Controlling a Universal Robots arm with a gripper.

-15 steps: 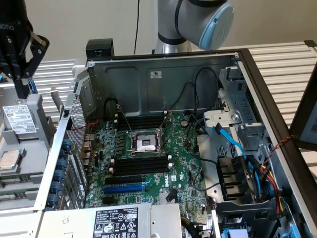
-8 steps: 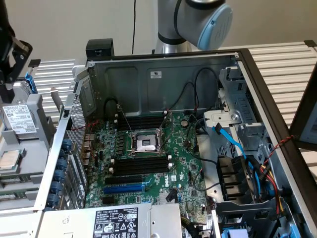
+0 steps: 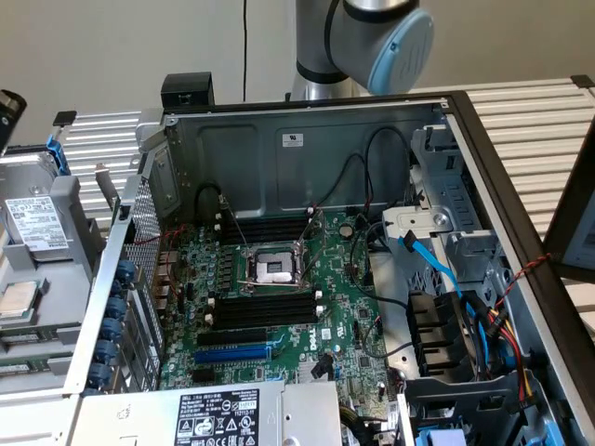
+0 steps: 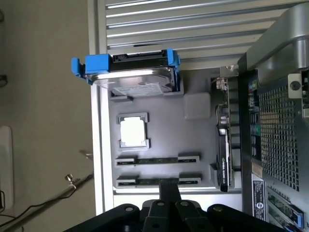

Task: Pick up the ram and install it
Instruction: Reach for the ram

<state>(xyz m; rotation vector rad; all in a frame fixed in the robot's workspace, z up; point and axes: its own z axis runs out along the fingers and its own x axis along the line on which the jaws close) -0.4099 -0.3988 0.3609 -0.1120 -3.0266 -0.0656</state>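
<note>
Two rams lie side by side in holders on a grey tray (image 4: 159,108). Each is a thin green stick with pale ends; one ram (image 4: 149,159) lies beside the other ram (image 4: 140,181). My gripper (image 4: 169,186) hangs above the tray, its black tip over the middle of the second stick. The fingers look shut, meeting in one dark bar with nothing seen between them. In the exterior view the open computer case (image 3: 307,139) shows the green motherboard (image 3: 349,321) with long black memory slots (image 3: 265,307) on both sides of the processor socket (image 3: 274,269).
The tray also holds a hard drive in a blue bracket (image 4: 130,72) and a square processor chip (image 4: 133,131). The tray (image 3: 70,200) stands at the exterior view's left of the case. A blue slot (image 3: 232,354), cables (image 3: 437,265) and a fan housing (image 3: 442,344) crowd the case.
</note>
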